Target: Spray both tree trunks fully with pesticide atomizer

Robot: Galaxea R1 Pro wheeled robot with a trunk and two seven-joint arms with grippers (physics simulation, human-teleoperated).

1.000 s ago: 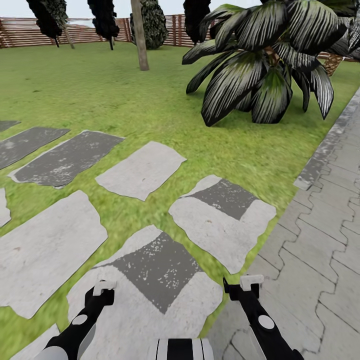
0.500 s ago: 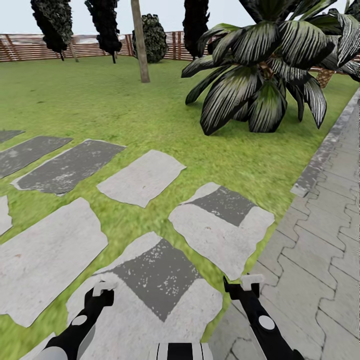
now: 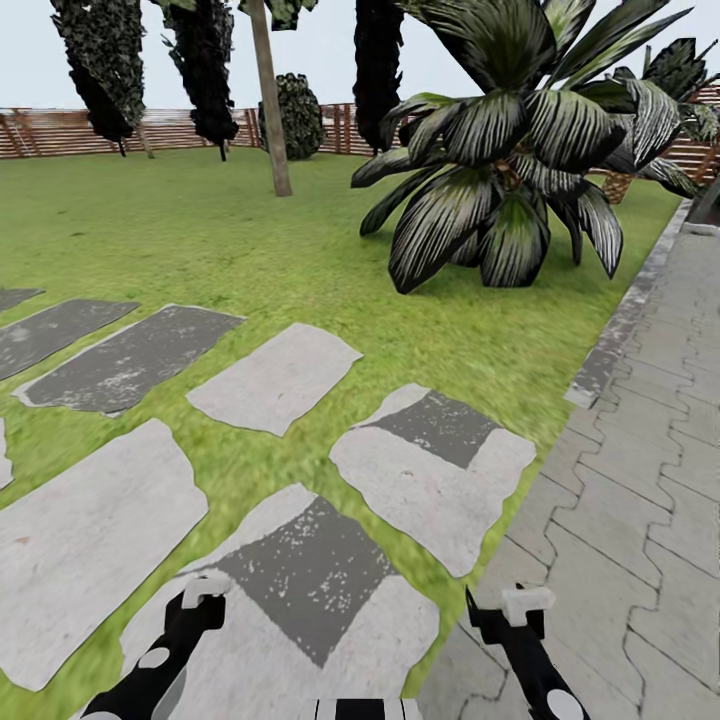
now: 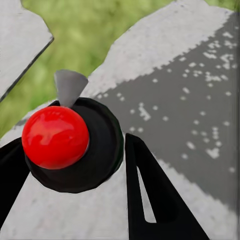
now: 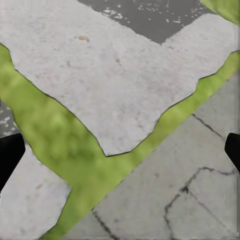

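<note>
Grippers above stepping stones, palm ahead.

Flat grey irregular stepping stones cross the grass beside a grey interlocking-brick paved path, near a broad striped-leaf palm-like plant.

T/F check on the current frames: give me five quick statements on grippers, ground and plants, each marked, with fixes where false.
1. The right gripper holds a spray bottle. False: nothing sits between its fingers, which stand wide apart.
2. A striped-leaf palm-like plant stands on the lawn beside the paved path. True.
3. The left gripper hangs over a stepping stone. True.
4. A brick wall bounds the lawn. False: a brown slatted wooden fence does.
5. The stepping stones all touch. False: grass strips separate them.
</note>
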